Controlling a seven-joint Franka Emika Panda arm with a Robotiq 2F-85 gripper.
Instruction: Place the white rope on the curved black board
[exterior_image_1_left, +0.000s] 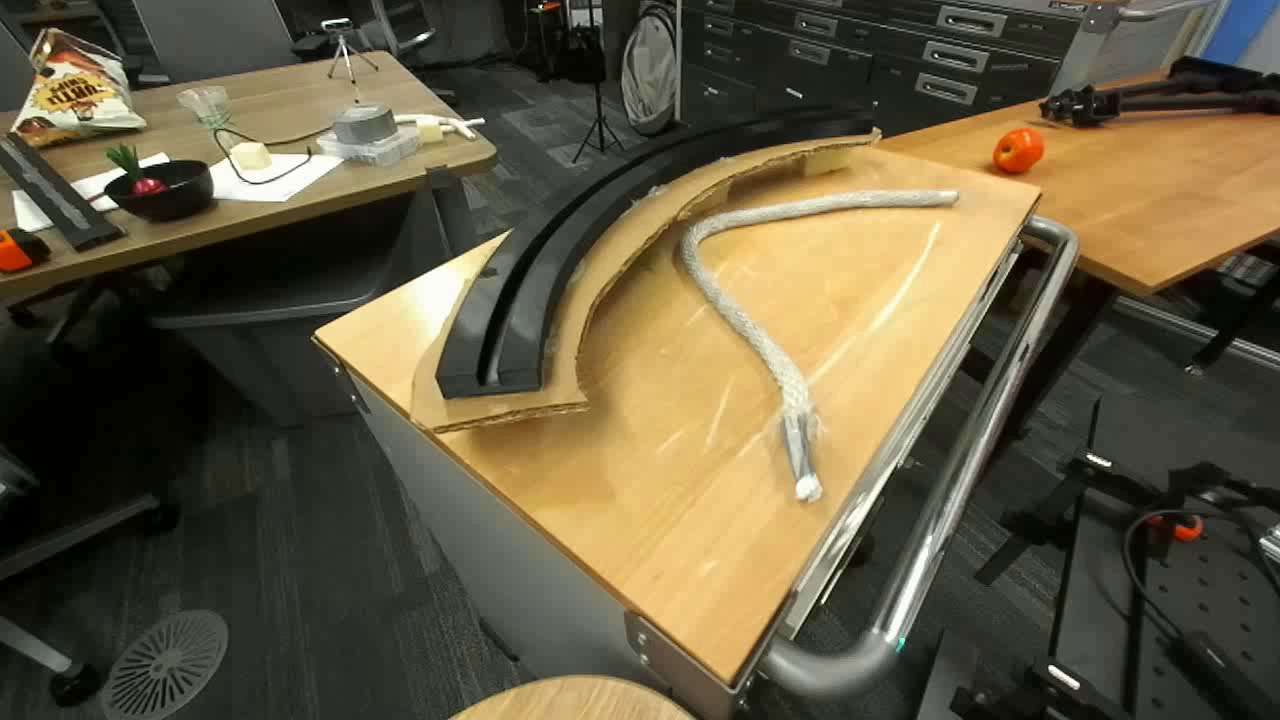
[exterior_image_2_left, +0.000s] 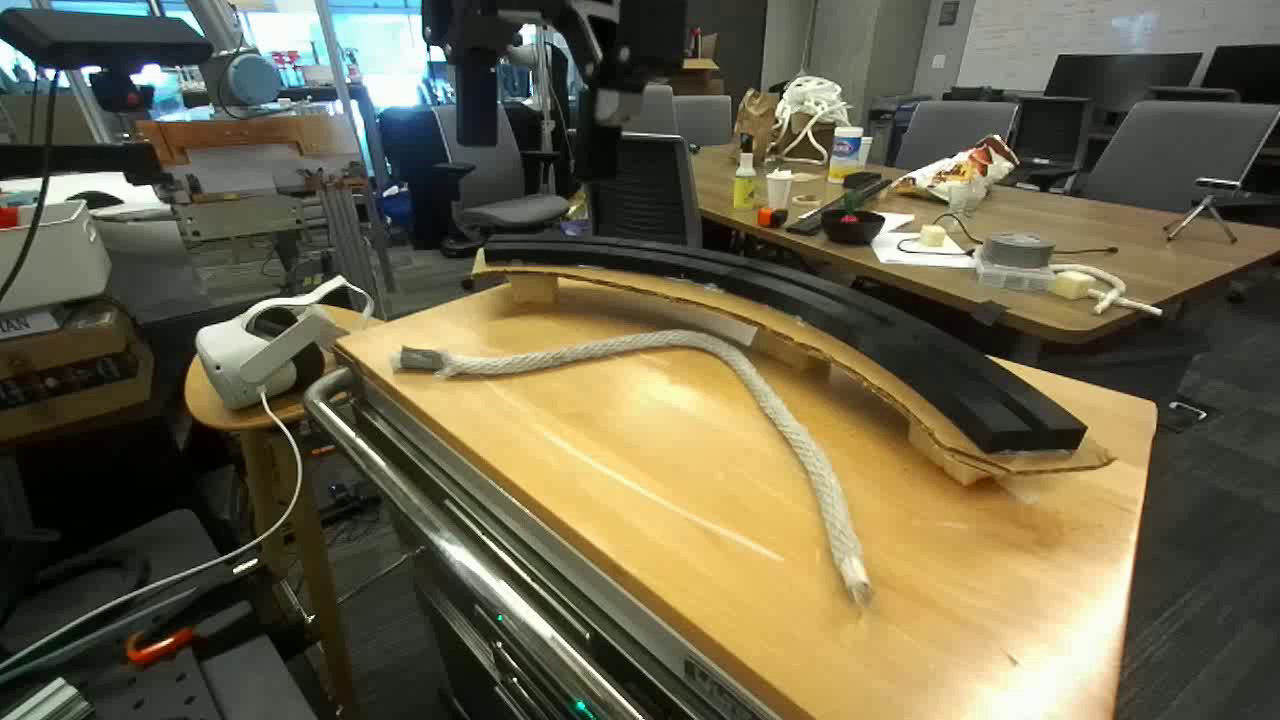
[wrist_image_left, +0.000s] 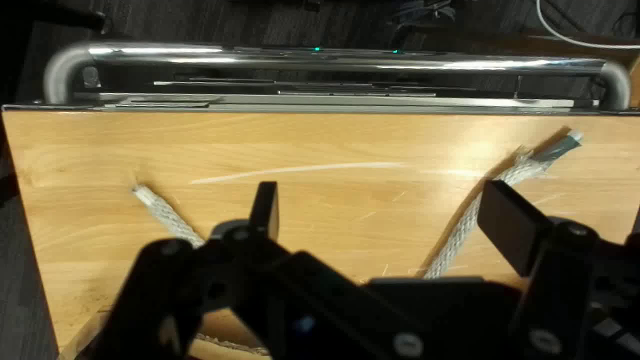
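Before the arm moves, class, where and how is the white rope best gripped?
Probably grip the white rope near its bend, coming straight down so the open gripper straddles it. It lies along the tabletop with nothing on top and both flanks exposed; its grey-wrapped end looks frayed.

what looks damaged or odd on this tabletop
The rope: loose fibres stick out beside the grey wrap at one end. The tabletop also bears pale streaks, perhaps scratches, including a long curved one.
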